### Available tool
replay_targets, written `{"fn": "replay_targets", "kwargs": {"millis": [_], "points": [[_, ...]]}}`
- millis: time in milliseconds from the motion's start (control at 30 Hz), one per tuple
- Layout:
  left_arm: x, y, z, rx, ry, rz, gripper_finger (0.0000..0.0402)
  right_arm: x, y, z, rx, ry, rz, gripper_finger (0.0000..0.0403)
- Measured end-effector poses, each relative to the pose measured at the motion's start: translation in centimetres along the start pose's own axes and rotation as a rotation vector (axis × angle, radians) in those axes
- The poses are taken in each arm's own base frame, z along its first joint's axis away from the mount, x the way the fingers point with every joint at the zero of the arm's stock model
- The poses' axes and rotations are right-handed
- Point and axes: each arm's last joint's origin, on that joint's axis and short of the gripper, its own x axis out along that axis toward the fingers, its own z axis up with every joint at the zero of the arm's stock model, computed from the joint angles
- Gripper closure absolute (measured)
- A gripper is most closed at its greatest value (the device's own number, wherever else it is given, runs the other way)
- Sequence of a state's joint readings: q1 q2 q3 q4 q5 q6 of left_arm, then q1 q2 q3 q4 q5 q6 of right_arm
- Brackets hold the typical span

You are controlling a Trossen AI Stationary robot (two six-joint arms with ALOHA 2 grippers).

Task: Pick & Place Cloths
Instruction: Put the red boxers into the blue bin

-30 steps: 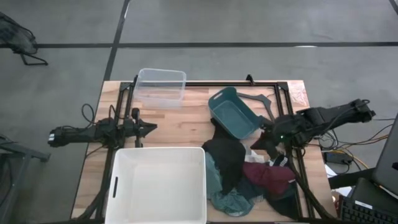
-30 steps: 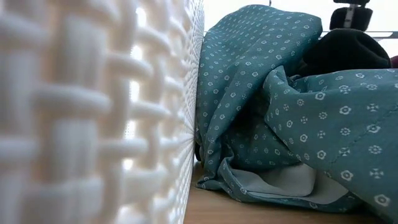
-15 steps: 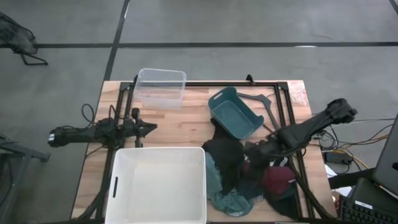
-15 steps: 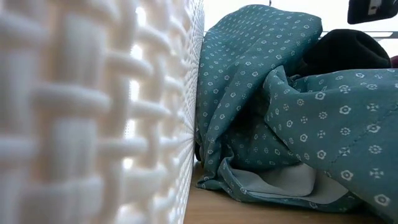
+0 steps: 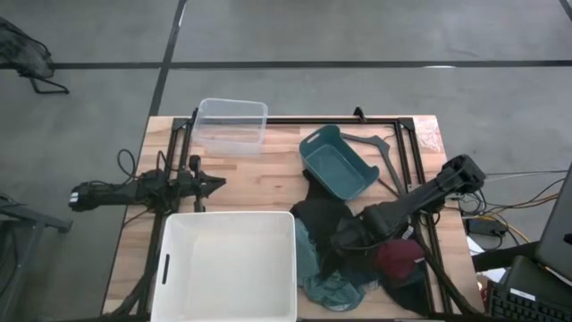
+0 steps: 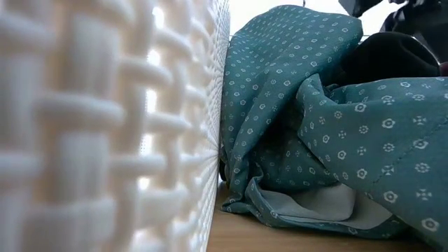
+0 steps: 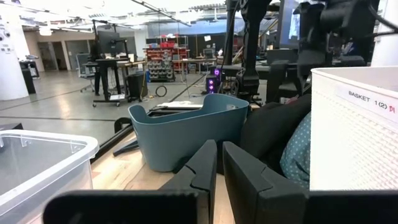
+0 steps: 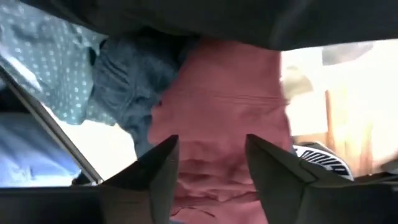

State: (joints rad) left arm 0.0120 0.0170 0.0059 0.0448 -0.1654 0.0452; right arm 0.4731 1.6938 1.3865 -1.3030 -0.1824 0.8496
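Note:
The cloths lie heaped at the table's near right, between the white tub (image 5: 228,266) and the right frame rail. There is a black cloth (image 5: 320,222), a teal dotted one (image 5: 308,261) that leans against the tub's wall (image 6: 105,126), and a maroon one (image 5: 399,259). My right gripper (image 5: 340,241) is open and low over the heap, its fingers (image 8: 163,167) standing either side of a stretch of the maroon cloth (image 8: 214,106). My left gripper (image 5: 214,185) waits shut at the table's left, above the tub's far rim. My right gripper points almost straight down at the heap, with the maroon cloth (image 8: 211,155) showing in the gap between its open fingers. I cannot tell whether the fingertips touch the cloth.
A teal plastic basket (image 5: 336,163) stands just beyond the heap. A clear plastic box (image 5: 232,123) sits at the far edge. The dark frame rails (image 5: 407,152) run along the table's right and far sides. Bare wood shows between the clear box and the tub.
My right gripper has swung toward the table's near edge, and now hangs over the middle of the cloth heap, with the arm stretched out across it. The cloths lie as before.

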Motion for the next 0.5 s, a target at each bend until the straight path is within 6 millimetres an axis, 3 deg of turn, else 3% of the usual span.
{"fn": "replay_targets", "kwargs": {"millis": [267, 500], "points": [[0.0, 0.0, 0.0, 0.0, 0.0, 0.0, 0.0367, 1.4, 0.8, 0.3, -0.051, 0.015, -0.03, 0.0175], [0.0, 0.0, 0.0, 0.0, 0.0, 0.0, 0.0367, 2.5, 1.4, 0.4, -0.101, -0.035, -0.102, 0.0178]]}}
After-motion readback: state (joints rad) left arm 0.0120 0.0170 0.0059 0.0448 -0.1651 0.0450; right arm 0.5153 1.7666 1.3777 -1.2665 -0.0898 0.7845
